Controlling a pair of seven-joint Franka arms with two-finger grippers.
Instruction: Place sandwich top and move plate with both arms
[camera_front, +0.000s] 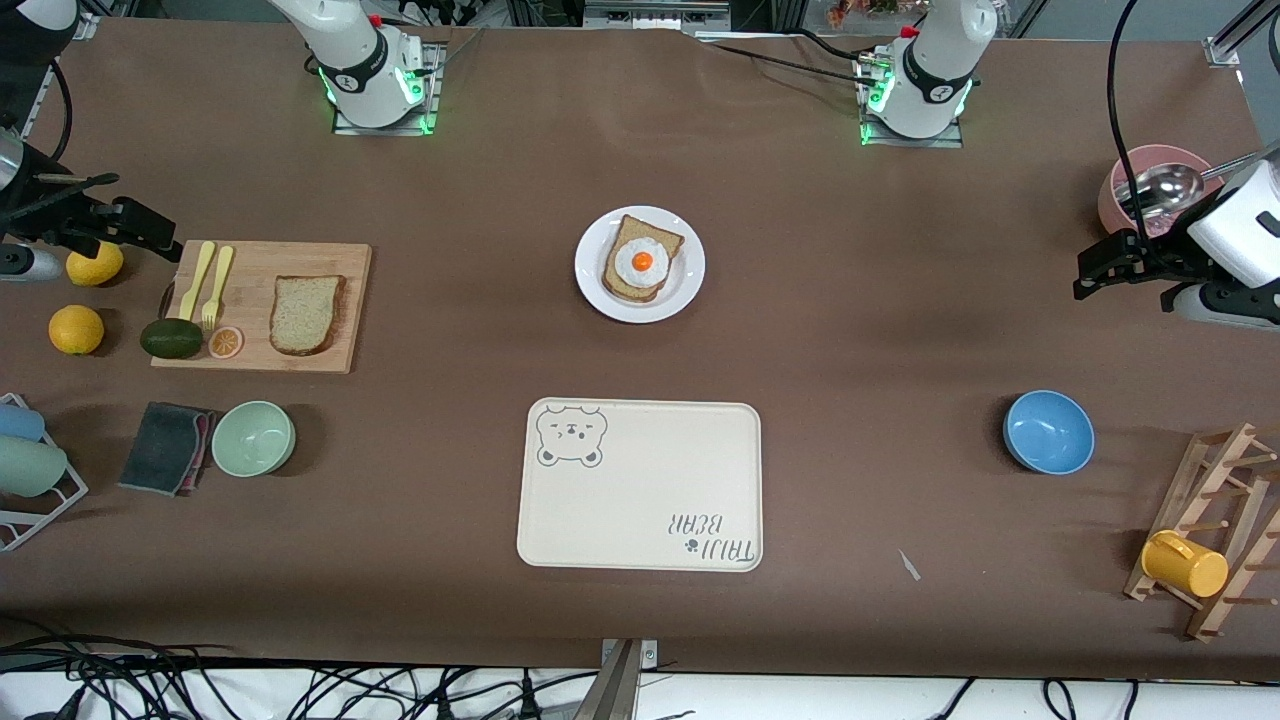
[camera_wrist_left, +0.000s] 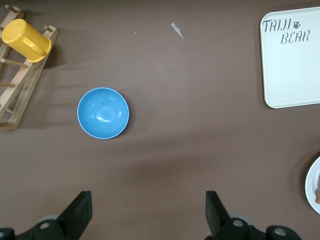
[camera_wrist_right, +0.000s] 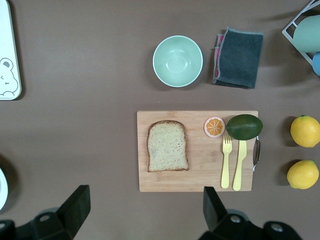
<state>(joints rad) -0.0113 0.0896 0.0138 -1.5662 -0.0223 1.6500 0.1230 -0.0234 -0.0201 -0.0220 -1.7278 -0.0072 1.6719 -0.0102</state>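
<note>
The sandwich top (camera_front: 307, 314), a light speckled bread slice, lies flat on a wooden cutting board (camera_front: 260, 350); it also shows in the right wrist view (camera_wrist_right: 168, 152). The white plate (camera_front: 592, 285) sits mid-table and holds a darker slice with a fried egg (camera_front: 641, 261). My right gripper (camera_front: 150, 238) hangs open and empty in the air by the board's edge at the right arm's end (camera_wrist_right: 145, 200). My left gripper (camera_front: 1095, 272) hangs open and empty over bare table at the left arm's end, above the blue bowl's area (camera_wrist_left: 148, 205).
The board also holds an avocado (camera_front: 171, 338), an orange slice, and a yellow fork and knife (camera_front: 209, 280). Lemons (camera_front: 76, 329), a green bowl (camera_front: 253, 438) and a grey cloth lie nearby. A cream bear tray (camera_front: 640, 485), blue bowl (camera_front: 1048, 431), pink bowl (camera_front: 1125, 185) and mug rack (camera_front: 1205, 530) are present.
</note>
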